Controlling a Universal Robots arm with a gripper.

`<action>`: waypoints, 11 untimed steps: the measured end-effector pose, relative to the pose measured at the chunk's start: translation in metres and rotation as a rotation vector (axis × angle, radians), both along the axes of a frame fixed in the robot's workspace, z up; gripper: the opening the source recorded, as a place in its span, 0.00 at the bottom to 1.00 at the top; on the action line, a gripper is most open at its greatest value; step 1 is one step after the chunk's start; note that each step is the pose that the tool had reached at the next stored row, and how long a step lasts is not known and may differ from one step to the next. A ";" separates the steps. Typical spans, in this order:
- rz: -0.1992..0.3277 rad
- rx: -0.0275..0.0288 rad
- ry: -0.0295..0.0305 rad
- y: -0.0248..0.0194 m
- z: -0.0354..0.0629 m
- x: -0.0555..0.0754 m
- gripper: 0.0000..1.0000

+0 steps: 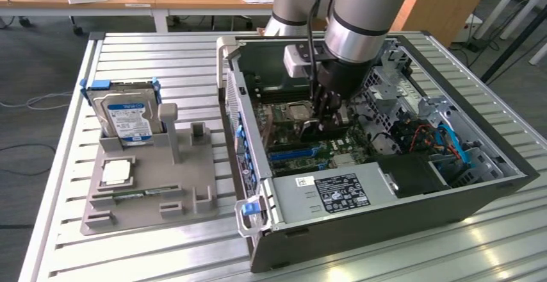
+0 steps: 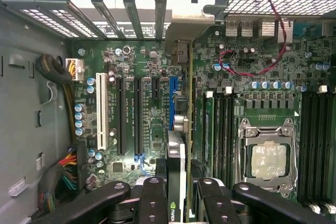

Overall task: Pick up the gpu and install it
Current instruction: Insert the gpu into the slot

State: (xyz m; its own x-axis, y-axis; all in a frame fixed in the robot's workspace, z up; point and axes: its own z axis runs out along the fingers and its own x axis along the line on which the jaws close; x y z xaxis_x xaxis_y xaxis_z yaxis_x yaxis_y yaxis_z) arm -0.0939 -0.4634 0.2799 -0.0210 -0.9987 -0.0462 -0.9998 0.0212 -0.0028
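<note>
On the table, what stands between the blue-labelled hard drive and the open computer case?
In the exterior view, two upright posts of the grey holder stand between the hard drive and the computer case.

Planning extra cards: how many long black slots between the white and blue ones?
2 long black slots: one beside the white slot, one nearer the blue slot.

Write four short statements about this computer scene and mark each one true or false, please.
1. The hand grips the gpu inside the computer case. True.
2. The hard drive lies inside the case. False: it stands in the gray holder on the table, outside the case.
3. No cooler covers the processor socket. True.
4. A side panel closes the case. False: the case is open and the motherboard shows.
</note>
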 end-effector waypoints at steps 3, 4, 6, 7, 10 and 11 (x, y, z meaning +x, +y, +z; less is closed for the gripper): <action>0.004 0.0000 -0.0001 0.0000 -0.0017 0.000 0.27; 0.006 0.0000 -0.0002 0.0000 -0.0023 0.000 0.27; 0.008 0.0000 -0.0003 0.0000 -0.0035 0.000 0.27; 0.010 0.0000 -0.0003 0.0000 -0.0041 0.000 0.27; 0.012 -0.0002 -0.0003 0.0000 -0.0056 0.000 0.27; 0.013 -0.0001 -0.0003 0.0000 -0.0059 0.000 0.27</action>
State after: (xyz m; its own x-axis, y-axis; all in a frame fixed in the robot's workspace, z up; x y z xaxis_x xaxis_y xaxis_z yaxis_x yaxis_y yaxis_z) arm -0.0939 -0.4634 0.2739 -0.0084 -0.9989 -0.0460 -1.0000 0.0086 -0.0032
